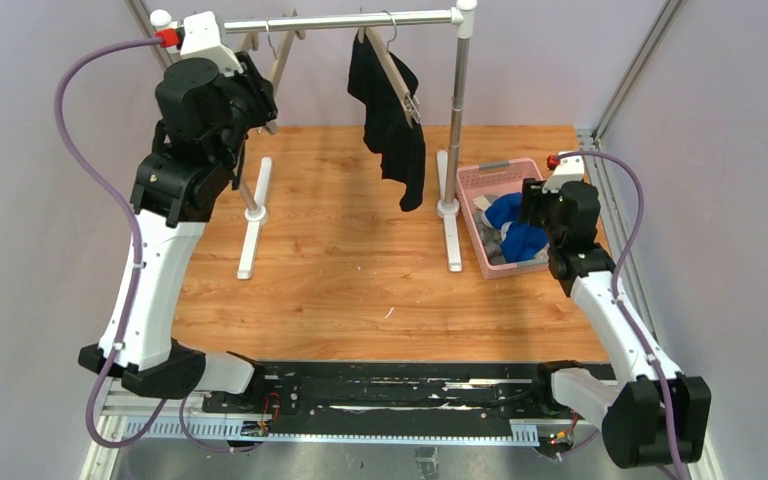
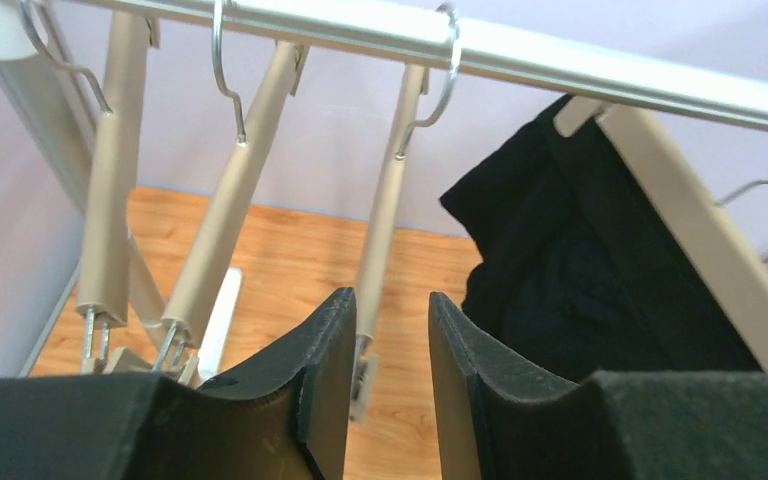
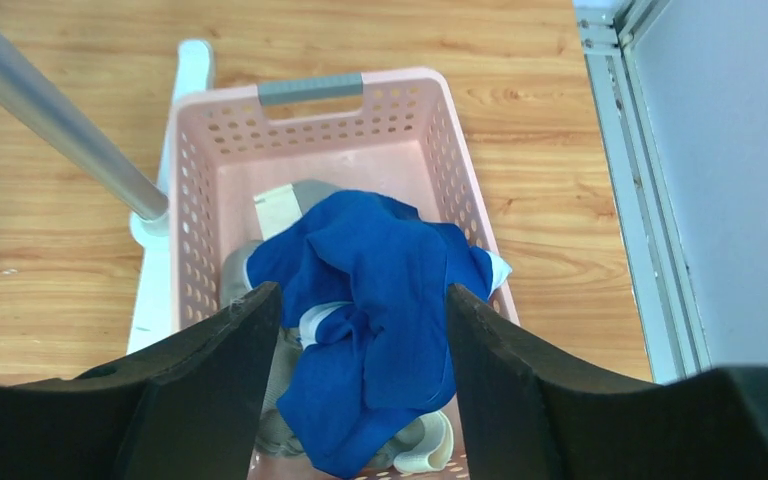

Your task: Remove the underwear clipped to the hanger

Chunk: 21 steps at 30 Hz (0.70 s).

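— Where's your left hand (image 2: 392, 300)?
— Up by the rail (image 2: 520, 55), among the bare hangers (image 2: 218, 225). The fingers are a little apart and grip nothing.
— What's left to take?
— The black briefs (image 2: 580, 270), just to my right. They're clipped to their hanger (image 2: 690, 220) and droop straight down. My left is plainly nearer, so I'd judge a sideways reach rightward.
— And your right hand (image 3: 362, 292)?
— Spread wide and empty over the pink basket (image 3: 222, 150), where the blue briefs (image 3: 380, 260) lie on the grey briefs (image 3: 310, 192). It's well away from the rail.
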Each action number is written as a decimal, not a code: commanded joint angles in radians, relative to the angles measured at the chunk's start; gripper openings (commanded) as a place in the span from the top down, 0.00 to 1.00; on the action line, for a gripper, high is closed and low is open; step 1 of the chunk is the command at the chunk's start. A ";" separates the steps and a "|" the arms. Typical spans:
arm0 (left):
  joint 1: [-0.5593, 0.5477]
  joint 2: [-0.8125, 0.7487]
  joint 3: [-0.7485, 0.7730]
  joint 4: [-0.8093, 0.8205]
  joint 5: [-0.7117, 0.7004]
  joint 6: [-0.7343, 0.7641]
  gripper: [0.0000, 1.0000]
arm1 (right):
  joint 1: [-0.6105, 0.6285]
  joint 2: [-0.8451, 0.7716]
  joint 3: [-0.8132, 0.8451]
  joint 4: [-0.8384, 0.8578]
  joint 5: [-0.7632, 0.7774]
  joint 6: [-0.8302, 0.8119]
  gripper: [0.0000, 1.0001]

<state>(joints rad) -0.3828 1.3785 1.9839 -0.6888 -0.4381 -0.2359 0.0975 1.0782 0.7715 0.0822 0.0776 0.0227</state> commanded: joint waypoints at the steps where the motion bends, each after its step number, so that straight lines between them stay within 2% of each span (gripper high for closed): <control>1: 0.003 -0.078 -0.002 0.070 0.134 0.021 0.63 | 0.014 -0.085 -0.020 -0.034 -0.052 0.031 0.42; 6: 0.004 -0.143 -0.108 0.237 0.347 0.013 0.67 | 0.125 -0.118 0.041 -0.068 -0.089 0.029 0.63; 9: 0.003 -0.132 -0.120 0.288 0.434 -0.015 0.62 | 0.252 -0.110 0.100 -0.082 -0.026 -0.016 0.67; 12: 0.002 -0.085 -0.094 0.295 0.510 -0.040 0.63 | 0.362 -0.088 0.156 -0.064 0.043 -0.041 0.72; 14: 0.003 -0.052 -0.085 0.316 0.565 -0.066 0.67 | 0.402 -0.065 0.176 -0.029 0.050 -0.040 0.85; 16: 0.000 -0.028 -0.087 0.335 0.574 -0.094 0.68 | 0.428 -0.041 0.186 0.013 0.053 -0.037 0.93; 21: -0.018 0.042 -0.021 0.280 0.566 -0.070 0.68 | 0.473 0.034 0.222 0.091 0.085 -0.049 0.96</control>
<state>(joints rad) -0.3870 1.3949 1.9018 -0.4095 0.0872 -0.3012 0.5350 1.0626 0.9504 0.0879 0.1120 -0.0051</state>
